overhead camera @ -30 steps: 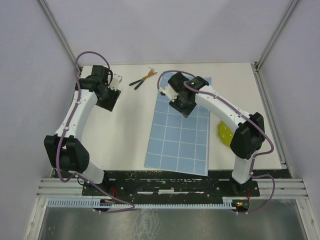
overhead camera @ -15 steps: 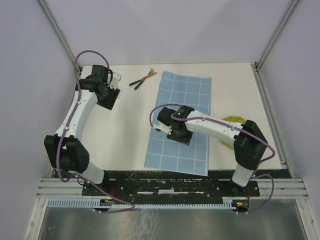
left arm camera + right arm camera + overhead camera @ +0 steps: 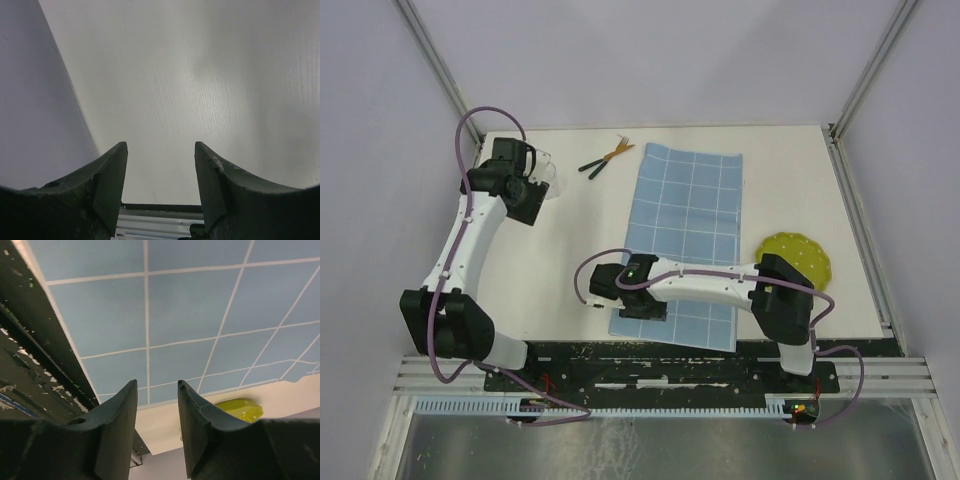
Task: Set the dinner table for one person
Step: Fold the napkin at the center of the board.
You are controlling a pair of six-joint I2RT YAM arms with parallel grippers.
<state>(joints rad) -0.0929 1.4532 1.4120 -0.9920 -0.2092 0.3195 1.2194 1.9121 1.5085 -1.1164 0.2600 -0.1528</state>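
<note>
The widest open stretch of the surface (image 3: 570, 250) lies between the left arm (image 3: 468, 232) and the blue cloth (image 3: 690, 210). The far half of the cloth is bare and easy to reach from above. The right arm (image 3: 705, 282) lies low across the cloth's near end and bars any pass along the near edge there. A yellow plate (image 3: 802, 255) takes up the right side, beside that arm's elbow. Cutlery (image 3: 607, 157) lies at the far edge, left of the cloth. The left end effector (image 3: 160, 145) hangs near the far left corner, close to the side wall (image 3: 380, 150).
</note>
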